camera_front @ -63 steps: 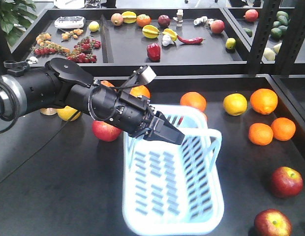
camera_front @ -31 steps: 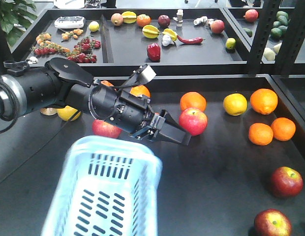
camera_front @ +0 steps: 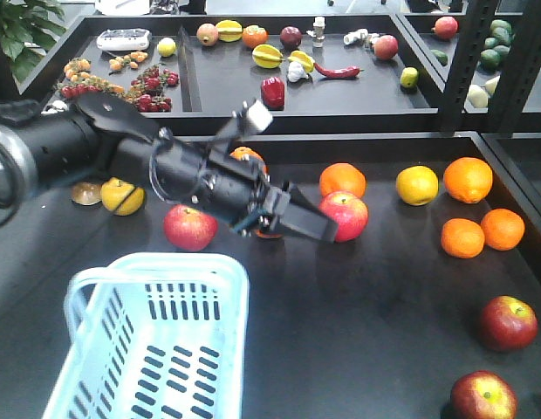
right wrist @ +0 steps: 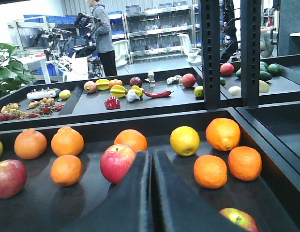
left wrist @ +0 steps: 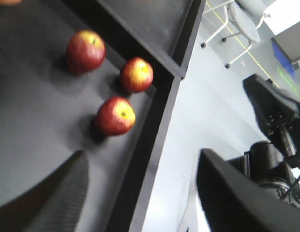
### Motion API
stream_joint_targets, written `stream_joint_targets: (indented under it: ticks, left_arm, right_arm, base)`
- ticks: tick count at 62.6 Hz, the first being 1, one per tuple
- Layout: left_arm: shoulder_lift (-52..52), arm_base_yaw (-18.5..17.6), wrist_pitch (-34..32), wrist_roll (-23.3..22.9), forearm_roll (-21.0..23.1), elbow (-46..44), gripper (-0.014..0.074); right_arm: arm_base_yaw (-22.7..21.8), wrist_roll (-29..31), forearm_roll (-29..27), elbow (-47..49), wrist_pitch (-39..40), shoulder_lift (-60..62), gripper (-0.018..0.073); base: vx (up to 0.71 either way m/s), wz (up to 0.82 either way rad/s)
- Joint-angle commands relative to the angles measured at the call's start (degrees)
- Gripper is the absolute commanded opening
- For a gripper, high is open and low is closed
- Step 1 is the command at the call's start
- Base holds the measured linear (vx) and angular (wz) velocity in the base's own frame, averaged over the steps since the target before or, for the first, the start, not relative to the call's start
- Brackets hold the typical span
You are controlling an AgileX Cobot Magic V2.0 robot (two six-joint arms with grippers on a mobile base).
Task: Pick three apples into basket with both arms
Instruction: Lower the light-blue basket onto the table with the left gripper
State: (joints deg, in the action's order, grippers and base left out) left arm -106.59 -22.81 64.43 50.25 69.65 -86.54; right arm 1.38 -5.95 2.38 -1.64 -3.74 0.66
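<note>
Left pincer (camera_front: 316, 225): fingers spread, nothing between them. It sits beyond the basket's (camera_front: 157, 264) far rim and off to its right, tip just beside a pink-red apple (camera_front: 343, 216), which is not a target. Right pincer (right wrist: 150, 154): fingers pressed together, empty. It's not in the front view, so I can't place it against the basket.

Targets: the three dark apples (left wrist: 115, 116) sit in a loose cluster on the tabletop (camera_front: 366, 332), well to the right of the basket, near the tabletop's right edge. The front view catches only two. The left wrist view has all three, none touching.

Key relation: from the left pincer the apples lie ahead, offset toward one finger's side in its wrist view, well apart from the tips and further from the basket. The right wrist view has one dark apple low and right of its fingers, looking near. My read: the right pincer is likely nearer, but I can't confirm it from these views.

Orientation: the apples are round with no real long axis, so approach angle is free. Stem dips face roughly up, slightly tilted. Grip across the sides.

Basket is upright, open side up, nothing seen in it. It's a long carry from the cluster to the basket for either arm.
</note>
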Motion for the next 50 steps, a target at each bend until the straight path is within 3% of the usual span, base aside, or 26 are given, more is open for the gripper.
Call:
stream_joint_targets:
  ticks: [1, 13, 21, 32, 40, 50]
  left_arm:
    - [5.0, 0.5, 1.8, -0.4, 3.7, -3.8, 0.0310]
    - [10.1, 1.0, 2.1, -0.4, 0.0, -10.0, -0.0006]
    - [14.8, 1.1, 2.5, -0.9, -6.3, -11.9, -0.0008]
    - [21.2, 1.1, 6.5, -8.7, -18.9, -11.8, -0.0008]
    - [25.7, 1.1, 6.8, -9.7, -20.7, -10.5, -0.0008]
    - [33.1, 1.1, 2.9, -9.1, -20.7, -2.6, -0.0008]
  right_arm:
    - [-0.2, 0.4, 0.2, -0.7, 4.3, 0.7, -0.0005]
    - [-0.2, 0.4, 0.2, -0.7, 4.3, 0.7, -0.0005]
    - [-0.2, 0.4, 0.2, -0.7, 4.3, 0.7, -0.0005]
    - [-0.2, 0.4, 0.2, -0.7, 4.3, 0.7, -0.0005]
    - [-0.2, 0.4, 0.2, -0.7, 4.3, 0.7, -0.0005]
    - [-0.2, 0.4, 0.2, -0.7, 4.3, 0.7, -0.0005]
  base:
    - [0.00, 0.00]
    - [0.00, 0.00]
    - [0.00, 0.00]
    - [0.00, 0.00]
    - [0.00, 0.00]
    - [0.00, 0.00]
